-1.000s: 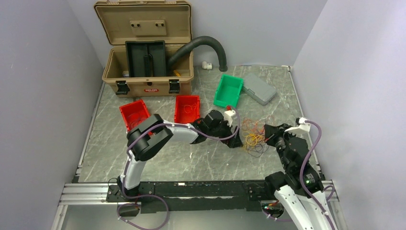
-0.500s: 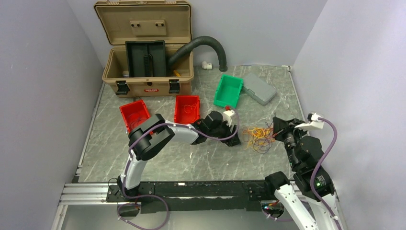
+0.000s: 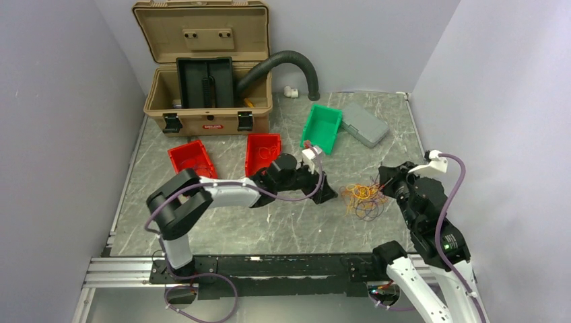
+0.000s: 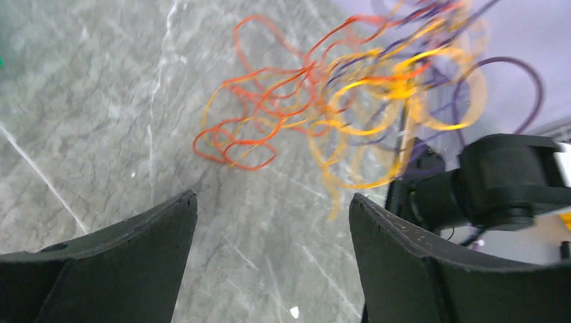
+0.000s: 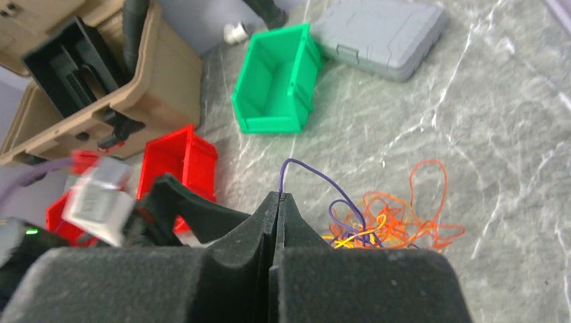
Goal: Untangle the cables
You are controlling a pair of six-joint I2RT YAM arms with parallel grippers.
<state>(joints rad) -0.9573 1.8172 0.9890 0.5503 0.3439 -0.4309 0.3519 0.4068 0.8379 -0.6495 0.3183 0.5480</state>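
A tangle of thin orange, yellow, red and dark purple cables (image 3: 362,198) lies on the grey marbled table, right of centre. It fills the upper part of the left wrist view (image 4: 337,101) and shows low in the right wrist view (image 5: 394,225). My left gripper (image 3: 326,193) is open and empty, just left of the tangle, its fingers (image 4: 135,249) apart over bare table. My right gripper (image 3: 385,182) is shut on a dark purple cable (image 5: 316,178) that loops from its tips down into the tangle.
A green bin (image 3: 321,126) and a grey case (image 3: 364,124) stand behind the tangle. Two red bins (image 3: 190,160) (image 3: 262,152) sit left of centre. An open tan toolbox (image 3: 205,74) with a black ribbed hose (image 3: 289,62) is at the back.
My left gripper has risen, still beside the tangle. My right gripper has shifted up, holding the purple cable; the tangle has bunched closer to it.
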